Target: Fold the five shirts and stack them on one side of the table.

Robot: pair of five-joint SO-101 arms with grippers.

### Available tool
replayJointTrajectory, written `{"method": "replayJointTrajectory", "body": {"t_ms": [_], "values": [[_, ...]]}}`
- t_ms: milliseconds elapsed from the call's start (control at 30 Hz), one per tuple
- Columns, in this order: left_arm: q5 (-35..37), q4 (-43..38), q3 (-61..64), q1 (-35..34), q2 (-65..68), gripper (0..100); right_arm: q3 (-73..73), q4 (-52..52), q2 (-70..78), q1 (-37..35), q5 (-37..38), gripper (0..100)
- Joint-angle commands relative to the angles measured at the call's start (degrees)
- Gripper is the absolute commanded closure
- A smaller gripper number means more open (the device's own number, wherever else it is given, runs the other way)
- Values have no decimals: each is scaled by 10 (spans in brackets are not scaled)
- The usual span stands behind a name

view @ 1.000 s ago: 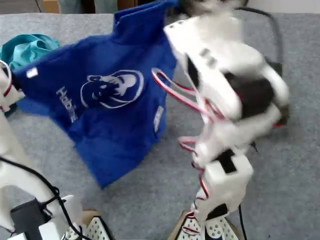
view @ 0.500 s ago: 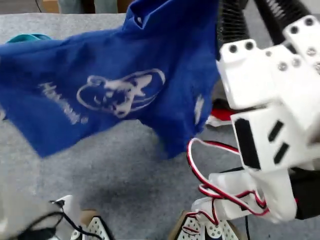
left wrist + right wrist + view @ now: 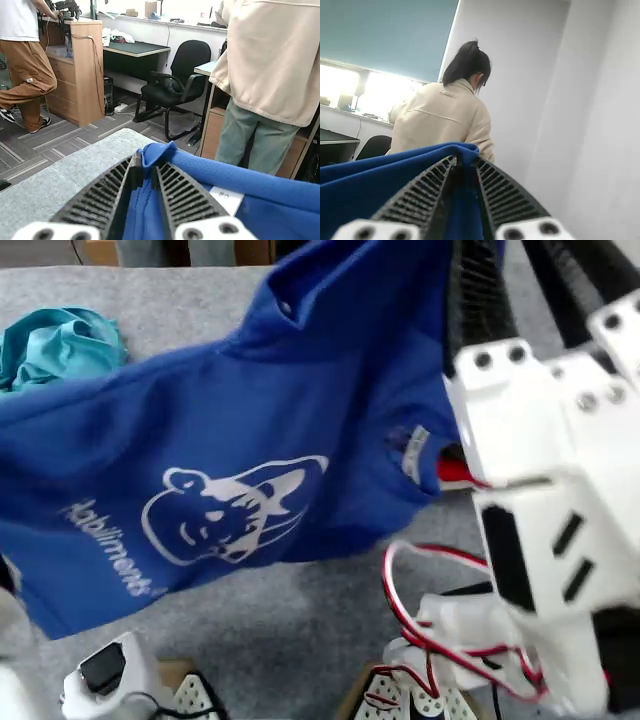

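- The left gripper point(image 3: 146, 162) pinches a bunched edge of the blue shirt point(image 3: 210, 190) between its ribbed black fingers point(image 3: 107, 190), which are drawn narrow on the cloth. The fold of fabric pokes up just past the fingertips.
- The right gripper point(image 3: 465, 161) clamps another edge of the same blue shirt point(image 3: 375, 185), its jaws nearly together with the hem peeking out at their tips.
- From the high view, the blue shirt point(image 3: 250, 440) hangs spread out below and between the two grippers, lifted above the grey table point(image 3: 320, 640). Its white print point(image 3: 225, 510) faces the camera.
- A small white label point(image 3: 225, 195) sits on the shirt just beside the left gripper's fingers.
- A crumpled teal shirt point(image 3: 60, 345) lies on the table at its far side, well apart from both grippers and partly hidden by the raised blue cloth.
- A white arm point(image 3: 550, 490) rises close to the high camera beside the shirt, with red and white cables point(image 3: 400, 580) looping below it.
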Motion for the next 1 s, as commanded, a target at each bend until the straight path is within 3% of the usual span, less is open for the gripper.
{"method": "replayJointTrajectory", "body": {"t_ms": [0,133,467,667,833,967], "values": [[-4,4,61,-5,-40,972,-5,23,-29,4,-1,985],[-4,4,124,-5,-97,972,41,37,-70,4,44,985],[-30,4,270,-5,-210,972,233,-51,-146,4,58,985],[-26,-10,368,0,-226,971,354,-54,-131,4,128,985],[-8,-181,542,4,-204,971,482,-120,-82,6,139,985],[-2,-356,685,60,-156,971,589,-244,-24,6,134,985]]}}
